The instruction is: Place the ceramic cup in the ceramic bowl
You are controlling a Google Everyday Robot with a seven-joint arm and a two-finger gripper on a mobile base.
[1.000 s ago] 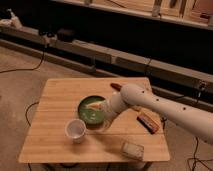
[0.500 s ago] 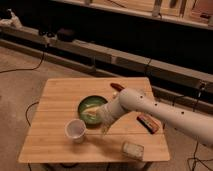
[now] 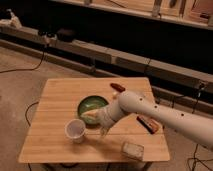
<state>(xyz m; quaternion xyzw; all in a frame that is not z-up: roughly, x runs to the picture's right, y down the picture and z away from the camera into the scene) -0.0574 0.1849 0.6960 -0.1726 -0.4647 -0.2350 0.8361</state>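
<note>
The white ceramic cup [image 3: 75, 130] stands upright on the wooden table [image 3: 55, 100], front left of the bowl. The green ceramic bowl [image 3: 91, 106] with a dark rim sits near the table's middle; its right front part is hidden by my arm. My gripper [image 3: 96, 120] hangs at the end of the white arm reaching in from the right, over the bowl's front edge and just right of the cup, a short gap from it.
A red-brown object [image 3: 117, 87] lies at the table's back edge. A dark snack bar [image 3: 148, 123] lies on the right. A pale packet [image 3: 133, 149] lies near the front right corner. Cables run on the floor at left.
My gripper has moved forward and left, from over the bowl towards the cup. Cup and bowl have not moved.
</note>
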